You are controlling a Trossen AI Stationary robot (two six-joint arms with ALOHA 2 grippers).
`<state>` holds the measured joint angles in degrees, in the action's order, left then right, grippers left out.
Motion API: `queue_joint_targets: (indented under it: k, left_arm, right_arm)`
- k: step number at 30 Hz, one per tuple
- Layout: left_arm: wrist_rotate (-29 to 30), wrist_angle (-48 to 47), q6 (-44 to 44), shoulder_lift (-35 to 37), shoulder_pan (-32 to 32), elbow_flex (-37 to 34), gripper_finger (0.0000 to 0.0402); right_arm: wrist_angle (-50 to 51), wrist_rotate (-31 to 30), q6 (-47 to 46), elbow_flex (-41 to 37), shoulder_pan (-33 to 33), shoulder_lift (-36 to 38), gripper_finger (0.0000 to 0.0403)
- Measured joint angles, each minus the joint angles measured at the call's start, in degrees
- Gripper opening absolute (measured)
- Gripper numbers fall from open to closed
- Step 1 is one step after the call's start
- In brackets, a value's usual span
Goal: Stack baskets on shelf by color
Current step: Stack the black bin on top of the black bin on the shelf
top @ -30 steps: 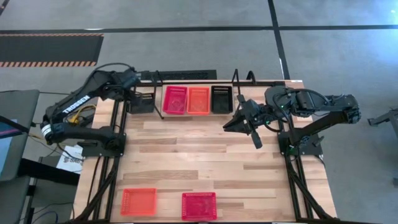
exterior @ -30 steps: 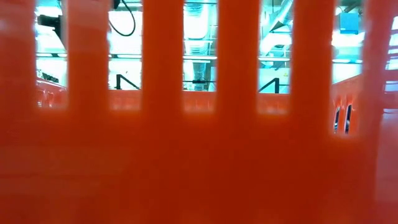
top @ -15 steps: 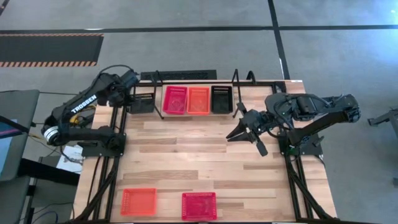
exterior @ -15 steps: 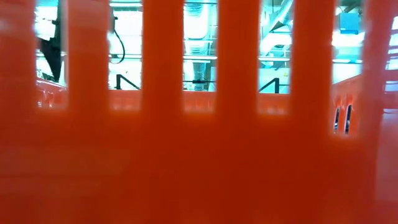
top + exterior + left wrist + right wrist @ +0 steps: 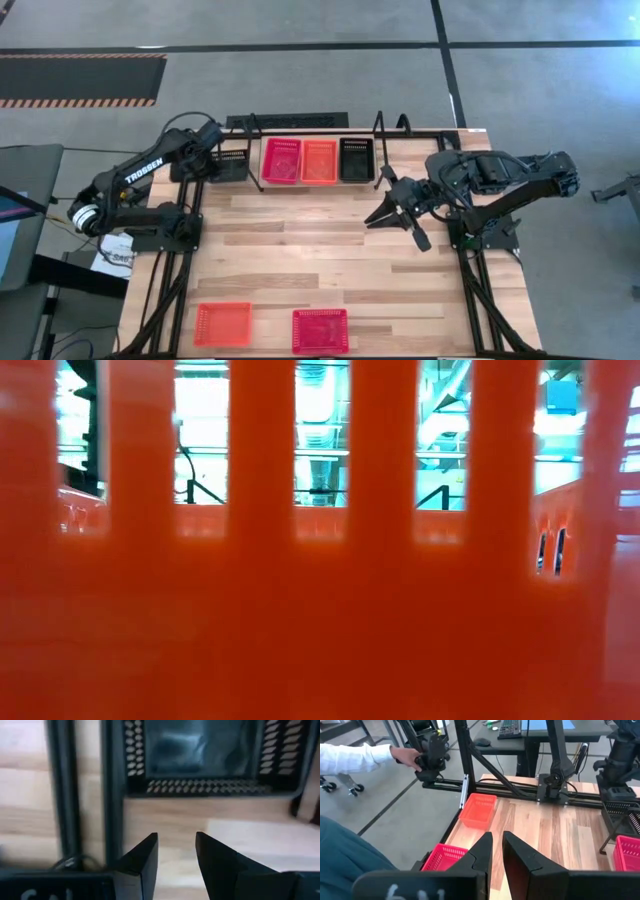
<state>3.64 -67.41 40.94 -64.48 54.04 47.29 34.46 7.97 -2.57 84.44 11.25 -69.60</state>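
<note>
Black basket sits left of shelf; left tool just short of it, part open, empty. Right tool nearly closed, empty, mid-surface. Light, stiff mesh: likely pinch a wall.

Low view is almost wholly blocked by a blurred orange basket wall. Black basket is cut off by the left wrist view's edge, interior blurred.
</note>
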Motion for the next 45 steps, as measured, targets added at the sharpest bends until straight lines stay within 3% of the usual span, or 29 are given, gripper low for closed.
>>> queue_joint_targets:
  k: [9, 27, 45]
  left_arm:
    - [4.61, 3.49, -0.88, 0.00, 4.16, -0.47, 0.0121]
    - [2.49, 10.18, -7.80, -0.14, 12.82, -0.47, 0.0121]
    - [4.95, 11.45, -11.31, -10.84, 14.75, -0.47, 0.0121]
  right_arm:
    - [2.05, -0.01, -1.95, 0.00, 0.02, 0.00, 0.0066]
    - [0.90, -0.02, -2.08, 0.00, 0.00, 0.00, 0.0066]
    - [-0.63, -0.04, -4.34, 0.00, 0.00, 0.00, 0.0066]
